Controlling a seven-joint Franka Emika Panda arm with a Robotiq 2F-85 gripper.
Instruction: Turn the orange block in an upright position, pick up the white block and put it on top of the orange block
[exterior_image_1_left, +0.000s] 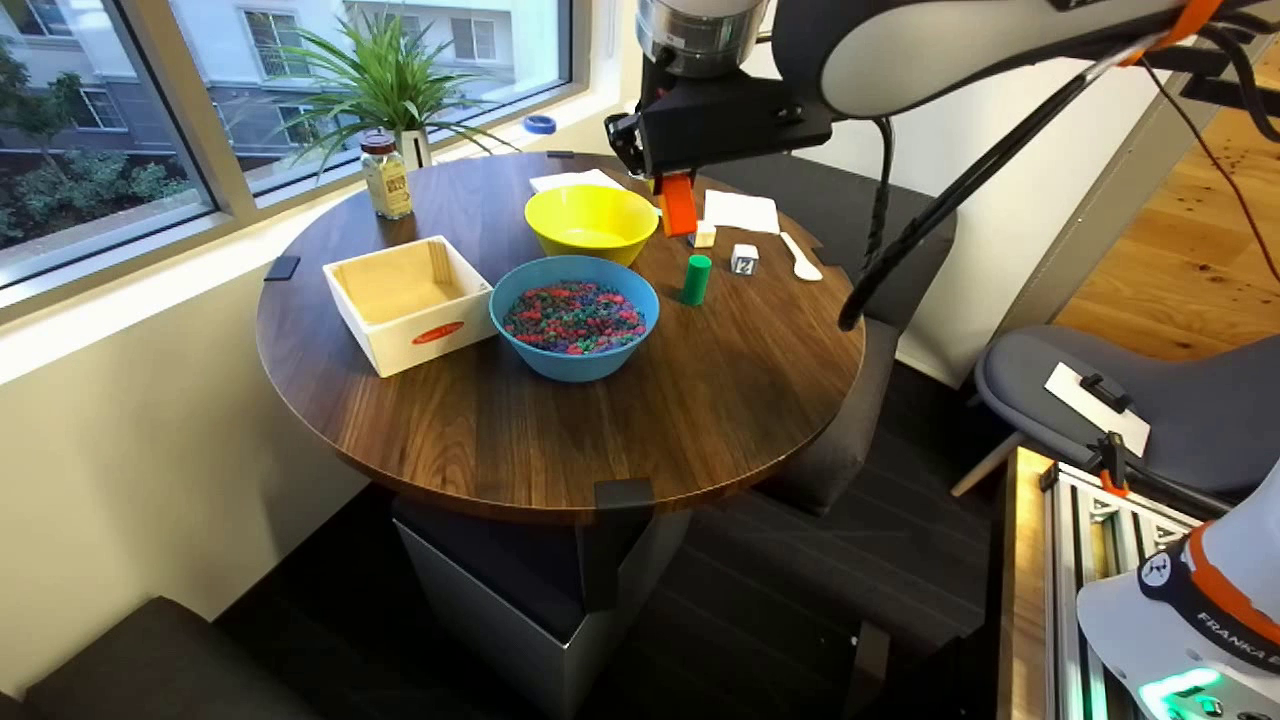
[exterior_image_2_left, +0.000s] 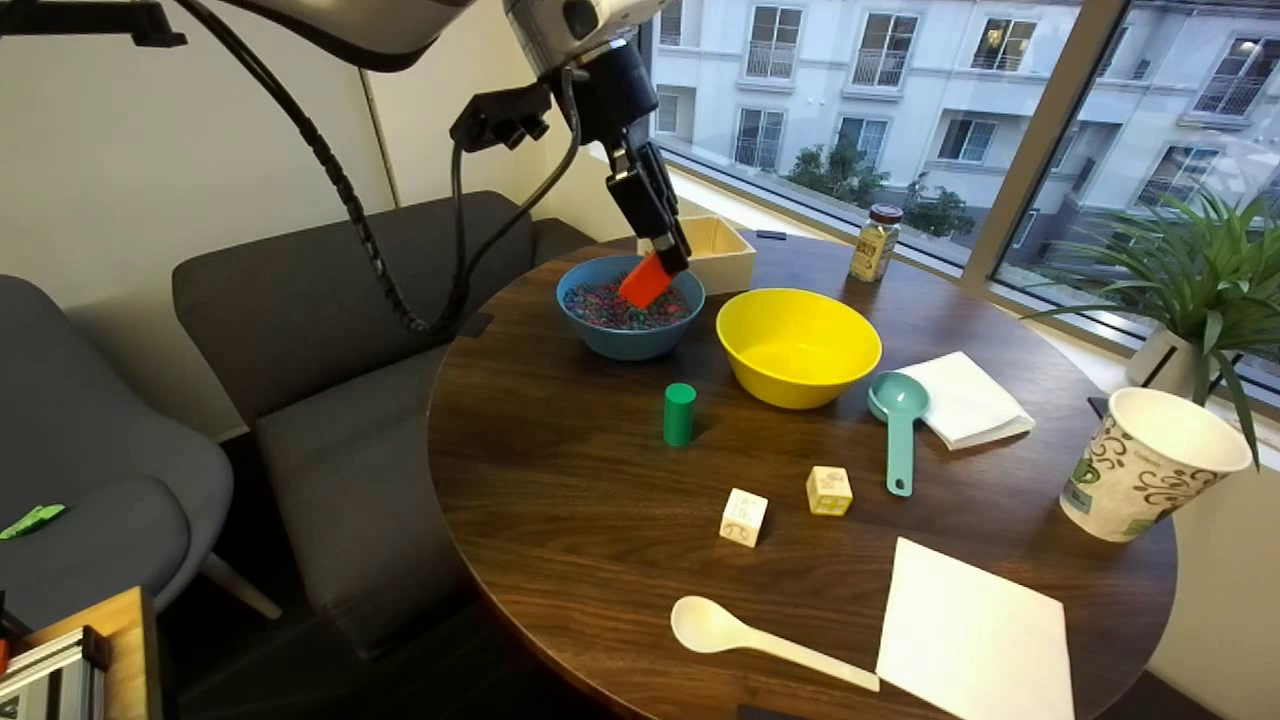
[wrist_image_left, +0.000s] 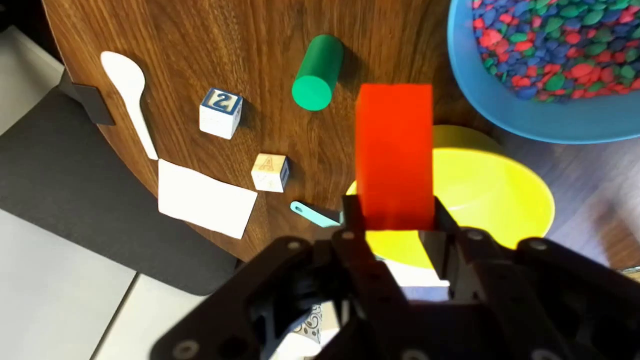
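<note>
And it's a pinch: the claw (wrist_image_left: 395, 214) is clamped on the orange block (wrist_image_left: 394, 155), a finger on either side, gripping it at one end while the rest juts out past the tips. Up in the air it hangs, clear of the round table (exterior_image_1_left: 500, 440) and leaning off upright; exactly what lies beneath it, I cannot call. Down on the wood, towards the edge by the window (exterior_image_1_left: 188, 110), sits the box (exterior_image_1_left: 400, 345), the blue bowl (exterior_image_2_left: 630, 345) just beside it with its bed of coloured pebbles (wrist_image_left: 570, 50), the yellow bowl (exterior_image_2_left: 785, 394) alongside. Jar (exterior_image_1_left: 388, 178) at that edge too! The green cylinder (exterior_image_2_left: 679, 415) stands upright, near both bowls. Then the white cube (wrist_image_left: 220, 114) showing a 2 and, a little apart, the cream cube (wrist_image_left: 270, 173) showing an A. Over at the edge away from the window, there's the pale spoon (wrist_image_left: 131, 90), handle tip right at a corner of the flat white square (wrist_image_left: 205, 199). The teal scoop (exterior_image_2_left: 900, 440) lies beside the yellow bowl, round end at the folded napkin (exterior_image_2_left: 975, 405). And near the table's edge, the paper cup (exterior_image_2_left: 1140, 480).
</note>
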